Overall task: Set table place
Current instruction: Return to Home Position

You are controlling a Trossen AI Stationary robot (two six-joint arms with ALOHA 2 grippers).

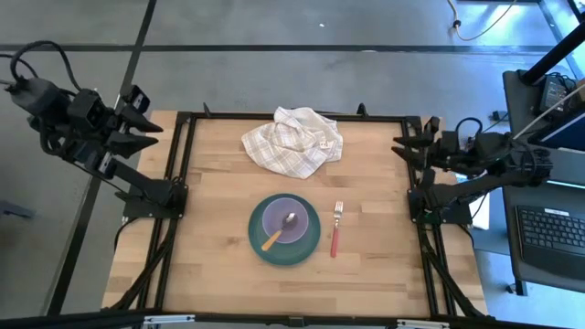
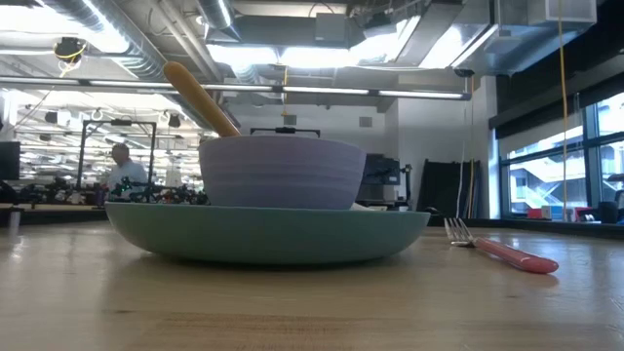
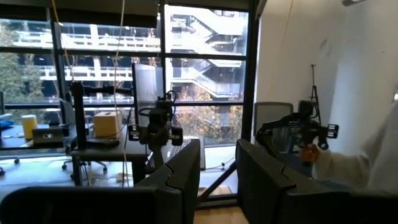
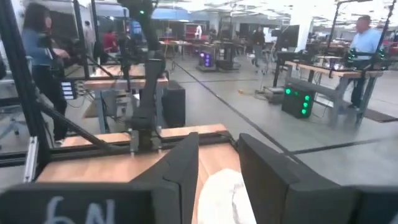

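A teal plate (image 1: pixel 285 252) rests on the wooden table (image 1: pixel 210 247), near its middle front. A lilac bowl (image 1: pixel 285 220) stands in the plate, and a yellow-orange-handled spoon (image 1: pixel 277 234) leans in the bowl with its handle over the rim. A red-handled fork (image 1: pixel 335 230) lies flat on the table just right of the plate. My left gripper (image 1: pixel 154 131) is open and empty, raised at the table's far left corner. My right gripper (image 1: pixel 399 149) is open and empty at the table's far right edge.
A crumpled white checked cloth (image 1: pixel 294 139) lies at the table's far middle. The black frame (image 1: pixel 183 183) runs along both sides. A desk with a keyboard (image 1: pixel 551 230) stands right of the table. People stand in the room beyond.
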